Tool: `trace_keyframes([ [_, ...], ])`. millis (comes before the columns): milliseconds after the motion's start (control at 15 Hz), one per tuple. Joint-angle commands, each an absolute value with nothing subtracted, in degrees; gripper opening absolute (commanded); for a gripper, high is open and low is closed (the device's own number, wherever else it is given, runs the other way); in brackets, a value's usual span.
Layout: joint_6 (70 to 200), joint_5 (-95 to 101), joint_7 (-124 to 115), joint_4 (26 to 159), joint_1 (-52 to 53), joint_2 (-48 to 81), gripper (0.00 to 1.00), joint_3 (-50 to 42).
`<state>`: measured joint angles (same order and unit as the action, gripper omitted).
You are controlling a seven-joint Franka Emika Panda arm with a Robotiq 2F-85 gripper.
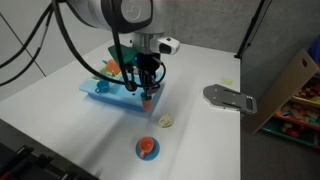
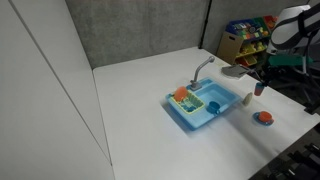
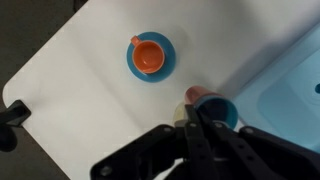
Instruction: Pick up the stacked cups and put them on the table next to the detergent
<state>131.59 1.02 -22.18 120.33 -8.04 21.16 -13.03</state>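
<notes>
The gripper point(image 1: 148, 90) is clamped on the stacked cups point(image 1: 147, 99), holding them well above the table point(image 1: 205, 140), just beside the near rim of the blue sink point(image 1: 103, 88). The detergent point(image 1: 166, 122) sits near them on open white tabletop, apart from the blue plate point(image 1: 147, 149), which lies closer to the table's front edge. In the wrist view, bare surface separates cups and plate
</notes>
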Motion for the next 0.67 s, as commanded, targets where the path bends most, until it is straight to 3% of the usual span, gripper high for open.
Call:
trace_keyframes([
  [0,133.27,-2.48,-20.76,121.71,-9.26,20.29,0.03,-12.59],
  [600,133.05,-2.88,-20.86,120.89,-8.54,21.61,0.03,-12.53],
])
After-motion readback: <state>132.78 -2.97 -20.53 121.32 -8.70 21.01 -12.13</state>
